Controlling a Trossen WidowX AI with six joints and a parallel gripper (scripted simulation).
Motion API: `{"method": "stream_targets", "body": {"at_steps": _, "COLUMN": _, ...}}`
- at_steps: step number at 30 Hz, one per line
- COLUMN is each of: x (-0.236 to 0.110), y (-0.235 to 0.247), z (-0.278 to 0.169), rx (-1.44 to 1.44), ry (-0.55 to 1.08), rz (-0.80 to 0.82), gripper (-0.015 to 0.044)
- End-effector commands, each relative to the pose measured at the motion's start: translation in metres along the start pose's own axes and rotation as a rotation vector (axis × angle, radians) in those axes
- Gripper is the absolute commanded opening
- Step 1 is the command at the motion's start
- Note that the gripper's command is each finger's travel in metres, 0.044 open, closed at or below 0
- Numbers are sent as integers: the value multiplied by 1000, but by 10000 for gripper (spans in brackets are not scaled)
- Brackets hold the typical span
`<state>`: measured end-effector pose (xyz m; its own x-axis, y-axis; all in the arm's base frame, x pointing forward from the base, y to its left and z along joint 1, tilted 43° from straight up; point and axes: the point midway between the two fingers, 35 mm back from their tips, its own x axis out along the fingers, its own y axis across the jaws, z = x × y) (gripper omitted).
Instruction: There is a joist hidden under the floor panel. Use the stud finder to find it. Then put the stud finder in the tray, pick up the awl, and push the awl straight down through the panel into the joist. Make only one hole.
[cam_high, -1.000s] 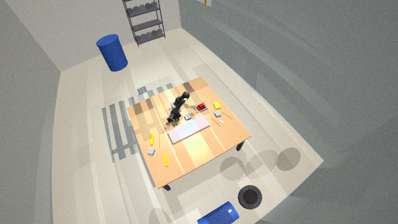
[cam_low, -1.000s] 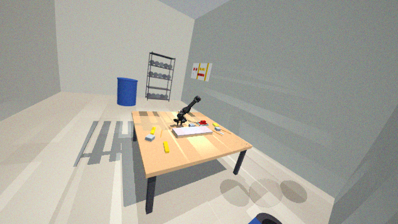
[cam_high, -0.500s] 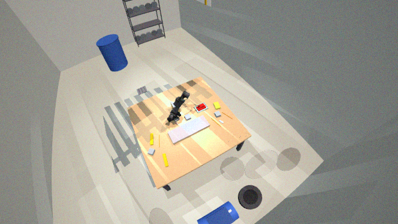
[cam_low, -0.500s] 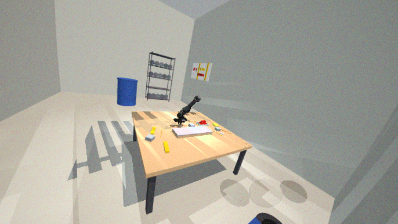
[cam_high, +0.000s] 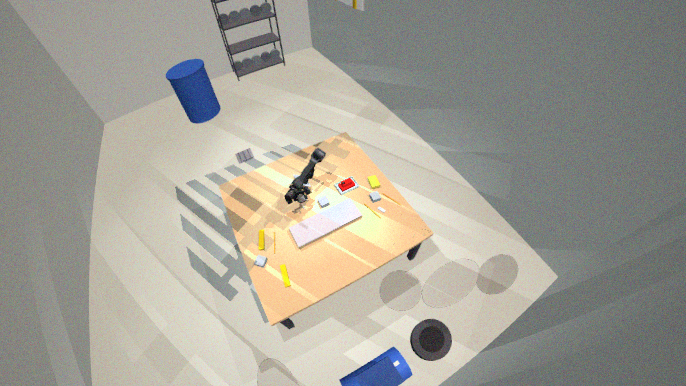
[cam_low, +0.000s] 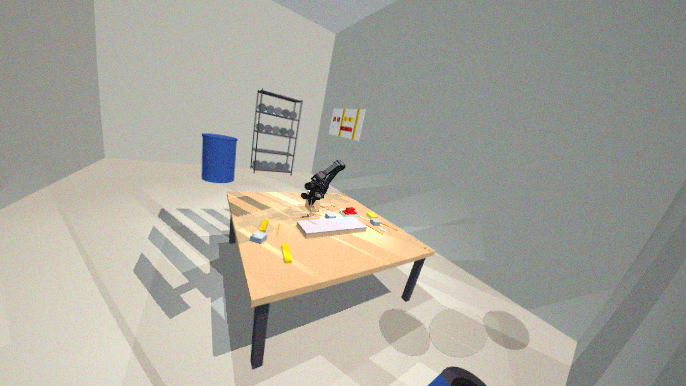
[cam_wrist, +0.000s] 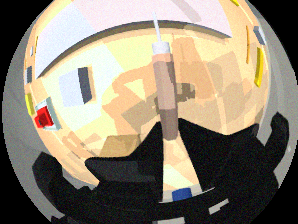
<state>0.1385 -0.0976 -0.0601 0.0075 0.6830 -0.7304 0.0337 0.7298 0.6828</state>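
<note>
My gripper (cam_high: 298, 198) (cam_low: 312, 202) (cam_wrist: 169, 123) is low over the table, just behind the panel's back edge, and is shut on the awl. The awl (cam_wrist: 162, 86) has a wooden handle and a thin metal tip that points toward the panel. The pale floor panel (cam_high: 326, 225) (cam_low: 332, 226) (cam_wrist: 120, 10) lies flat in the middle of the table. The red stud finder (cam_high: 345, 185) (cam_low: 349, 210) (cam_wrist: 44, 117) lies in the white tray (cam_high: 354, 187) to my left.
Yellow blocks (cam_high: 373, 181) (cam_high: 261, 239) (cam_high: 285, 275), small grey-blue blocks (cam_high: 323, 201) (cam_high: 375, 196) (cam_high: 260, 260) and thin pencils (cam_high: 372, 211) lie scattered on the wooden table (cam_high: 340, 270). A blue barrel (cam_high: 193, 91) and a shelf rack (cam_high: 248, 35) stand on the floor far behind.
</note>
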Motion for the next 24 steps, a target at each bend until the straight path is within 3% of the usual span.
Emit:
{"method": "stream_targets", "body": {"at_steps": 1, "x": -25, "y": 1, "z": -3, "rx": -8, "ry": -5, "rz": -11, "gripper": 0}}
{"method": "stream_targets", "body": {"at_steps": 8, "x": -26, "y": -1, "z": -4, "rx": -61, "ry": 43, "rz": -54, "gripper": 0}}
{"method": "stream_targets", "body": {"at_steps": 24, "x": -50, "y": -21, "z": 8, "rx": -533, "ry": 497, "rz": -465, "gripper": 0}}
